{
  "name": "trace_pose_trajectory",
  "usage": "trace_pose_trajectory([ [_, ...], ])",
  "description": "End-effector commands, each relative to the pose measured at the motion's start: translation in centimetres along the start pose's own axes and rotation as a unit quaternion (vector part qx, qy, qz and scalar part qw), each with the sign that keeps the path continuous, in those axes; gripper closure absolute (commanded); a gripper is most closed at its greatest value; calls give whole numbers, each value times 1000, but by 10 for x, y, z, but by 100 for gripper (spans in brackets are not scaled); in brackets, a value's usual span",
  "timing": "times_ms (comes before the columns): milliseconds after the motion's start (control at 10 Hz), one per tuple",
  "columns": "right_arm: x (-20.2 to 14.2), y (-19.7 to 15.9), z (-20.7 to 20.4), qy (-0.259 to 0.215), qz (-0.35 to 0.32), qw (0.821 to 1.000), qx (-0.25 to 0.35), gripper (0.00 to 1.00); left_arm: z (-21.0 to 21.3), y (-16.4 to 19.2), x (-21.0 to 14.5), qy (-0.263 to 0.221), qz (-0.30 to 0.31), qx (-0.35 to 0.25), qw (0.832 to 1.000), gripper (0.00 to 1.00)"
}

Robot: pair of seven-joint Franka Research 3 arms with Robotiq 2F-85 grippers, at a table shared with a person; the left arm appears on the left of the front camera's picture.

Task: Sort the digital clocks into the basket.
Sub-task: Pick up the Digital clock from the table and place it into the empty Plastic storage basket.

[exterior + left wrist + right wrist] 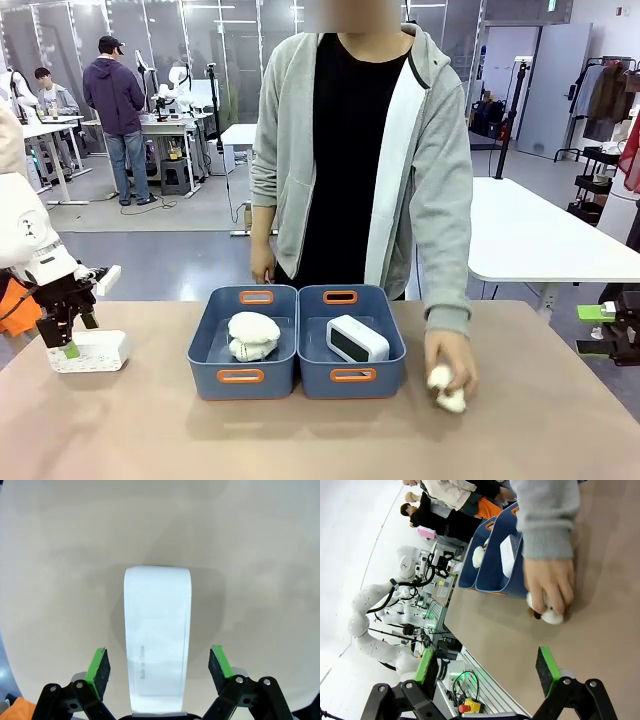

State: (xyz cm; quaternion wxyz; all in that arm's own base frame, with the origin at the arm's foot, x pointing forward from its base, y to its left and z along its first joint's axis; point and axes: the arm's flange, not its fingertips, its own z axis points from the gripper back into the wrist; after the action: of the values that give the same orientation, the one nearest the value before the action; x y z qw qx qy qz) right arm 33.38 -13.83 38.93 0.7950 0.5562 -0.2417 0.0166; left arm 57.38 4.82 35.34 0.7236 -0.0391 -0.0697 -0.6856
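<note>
1. Clock number one lies flat on the table at the robot's left. A plain white face with small print is up and no screen is showing.
2. Left gripper hangs right over it, jaws spread wide. The green pads stand either side of its narrow width, touching nothing.
3. Handling call: it looks like a hard plastic shell, light and stiff. It's smooth and rounded at the ends, though, so it could slip. I'd pinch across the two long flat sides, about mid-length.
4. Second clock sits in the right-hand basket, screen up. The other tub holds a fluffy toy.
5. Right gripper is spread open and holds nothing. The person's hand covers another toy on the table at the robot's right.
</note>
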Motion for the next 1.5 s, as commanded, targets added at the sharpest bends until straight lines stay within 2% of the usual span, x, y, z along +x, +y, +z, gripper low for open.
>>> trace_pose_trajectory([
  [0, -1, 3, 1, 2, -3, 1000, 2, 0, -13, 4, 1, 10, 6, -6, 1000, 0],
  [400, -1, 3, 1, 2, -3, 1000, 2, 0, -27, 2, -1, 34, 12, -17, 999, 0],
  [500, -1, 3, 1, 2, -3, 1000, 2, 0, -28, 1, -3, 39, 16, -21, 999, 28],
  [600, -1, 3, 1, 2, -3, 1000, 2, 0, -28, -2, -4, 40, 17, -23, 999, 49],
  [700, -1, 3, 1, 2, -3, 1000, 2, 0, -29, -1, -4, 41, 24, -23, 999, 87],
  [800, -1, 3, 1, 2, -3, 1000, 2, 0, -27, -2, -4, 38, 27, -24, 999, 100],
  [1100, -1, 3, 1, 2, -3, 1000, 2, 0, -21, -5, -4, 35, 36, -21, 999, 97],
  [1400, -1, 3, 1, 2, -3, 1000, 2, 0, -5, -11, -6, 51, 60, -13, 997, 100],
])
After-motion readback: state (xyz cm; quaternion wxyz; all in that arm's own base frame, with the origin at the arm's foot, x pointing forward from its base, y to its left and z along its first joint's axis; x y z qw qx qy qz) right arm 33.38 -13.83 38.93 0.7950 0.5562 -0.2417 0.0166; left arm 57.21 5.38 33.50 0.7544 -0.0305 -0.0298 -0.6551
